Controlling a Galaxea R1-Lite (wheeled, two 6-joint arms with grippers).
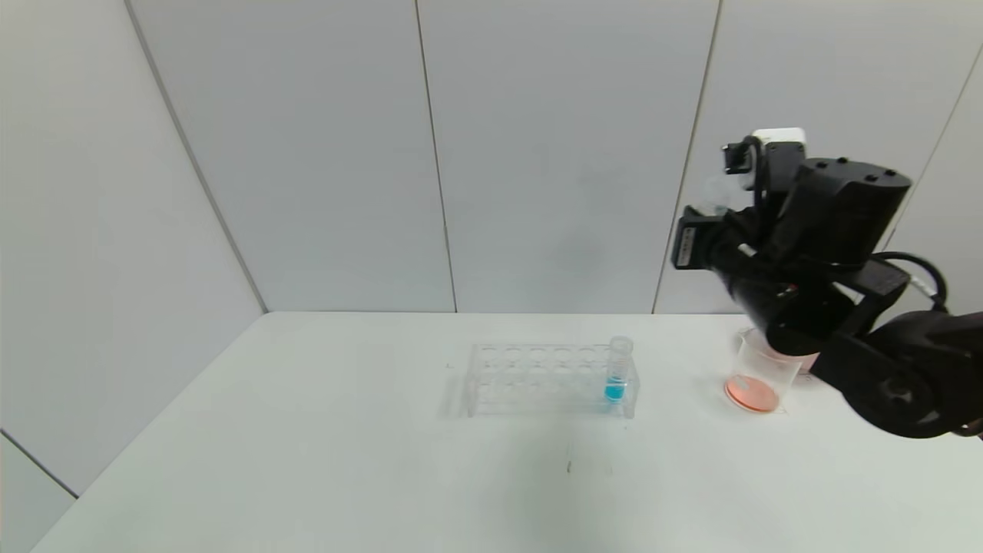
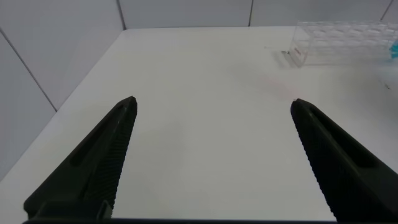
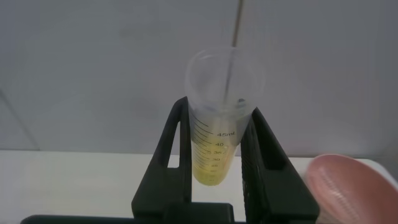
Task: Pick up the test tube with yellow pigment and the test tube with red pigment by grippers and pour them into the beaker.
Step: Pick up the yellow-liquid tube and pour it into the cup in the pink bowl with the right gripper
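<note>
My right gripper (image 1: 746, 224) is raised high above the beaker (image 1: 759, 375), at the right of the table. It is shut on the test tube with yellow pigment (image 3: 219, 134). In the right wrist view the gripper (image 3: 217, 109) holds the tube between both fingers, with yellow liquid low in its rounded end. The tube's clear open end (image 1: 719, 192) points up in the head view. The beaker holds red-orange liquid at its bottom. The test tube with red pigment is out of view. My left gripper (image 2: 212, 101) is open and empty over bare table, outside the head view.
A clear tube rack (image 1: 537, 380) stands mid-table with one blue-liquid tube (image 1: 617, 370) at its right end; the rack also shows in the left wrist view (image 2: 339, 42). A pink rounded thing (image 3: 348, 186) lies just behind the beaker. Grey walls close off the back and left.
</note>
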